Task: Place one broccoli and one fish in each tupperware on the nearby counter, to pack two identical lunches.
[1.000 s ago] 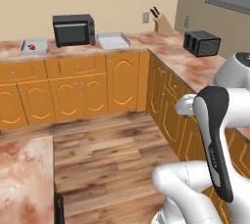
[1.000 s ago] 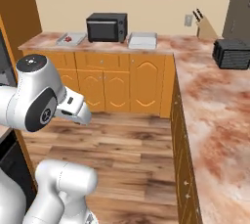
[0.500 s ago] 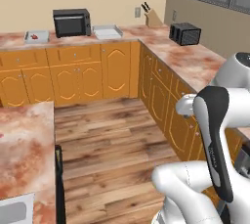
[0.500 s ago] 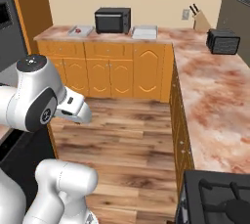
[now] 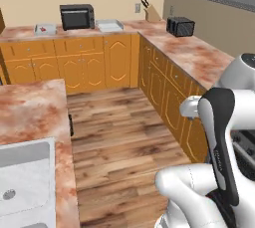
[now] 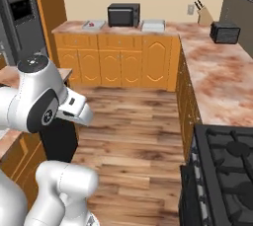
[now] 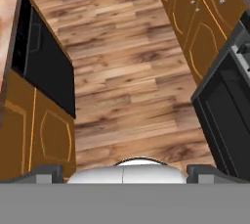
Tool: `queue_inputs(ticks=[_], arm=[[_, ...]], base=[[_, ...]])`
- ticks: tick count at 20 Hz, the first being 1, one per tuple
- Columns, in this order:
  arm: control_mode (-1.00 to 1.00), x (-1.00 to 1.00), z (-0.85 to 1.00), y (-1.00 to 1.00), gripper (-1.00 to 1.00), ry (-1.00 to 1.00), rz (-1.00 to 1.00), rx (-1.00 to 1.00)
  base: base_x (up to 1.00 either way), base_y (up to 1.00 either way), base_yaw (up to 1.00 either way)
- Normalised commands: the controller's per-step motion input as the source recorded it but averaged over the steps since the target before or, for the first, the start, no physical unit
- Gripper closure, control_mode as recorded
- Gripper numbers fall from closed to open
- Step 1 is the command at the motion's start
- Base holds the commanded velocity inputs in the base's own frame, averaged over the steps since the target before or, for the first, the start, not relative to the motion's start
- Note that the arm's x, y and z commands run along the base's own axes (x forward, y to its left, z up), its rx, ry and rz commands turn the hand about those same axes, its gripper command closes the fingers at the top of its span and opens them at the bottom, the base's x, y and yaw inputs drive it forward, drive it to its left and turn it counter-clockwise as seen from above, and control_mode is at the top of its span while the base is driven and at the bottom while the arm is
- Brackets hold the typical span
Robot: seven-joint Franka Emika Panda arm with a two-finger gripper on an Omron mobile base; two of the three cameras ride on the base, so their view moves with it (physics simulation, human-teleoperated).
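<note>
I see the counter (image 5: pixel 184 48) running as an L along the back wall and down the right side, mottled pink-brown stone on orange cabinets. From the right base view it (image 6: pixel 217 72) stretches toward a black stove top (image 6: pixel 227 161) in the near corner. On the back run stand a black microwave (image 5: pixel 76 17), a pale flat tray (image 5: pixel 109 25) just beside it, and a small white container with something red in it (image 5: pixel 45 28) on the microwave's other side. At the corner sits a knife block (image 5: pixel 148 11), and further along, a black toaster (image 5: pixel 180 26). To my left is a separate stone top with a white sink (image 5: pixel 25 182).

The gripper (image 7: pixel 124 171) looks down at wooden floor (image 7: pixel 127 71) — its two dark fingertips stand wide apart at the frame's bottom corners, nothing between them, so released. I can't make out any broccoli, fish or tupperware clearly from here.
</note>
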Motion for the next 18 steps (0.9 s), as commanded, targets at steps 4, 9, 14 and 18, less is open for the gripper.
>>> queue_inputs(ticks=[4,9,14,18], arm=[[1.0,0.0,0.0,0.0,-1.0,0.0,0.0,0.0],[1.0,0.0,0.0,0.0,-1.0,0.0,0.0,0.0],[1.0,0.0,0.0,0.0,-1.0,0.0,0.0,0.0],[1.0,0.0,0.0,0.0,-1.0,0.0,0.0,0.0]], base=[[-1.0,0.54,0.0],[-1.0,0.42,0.0],[-1.0,0.16,0.0],[-1.0,0.0,0.0]])
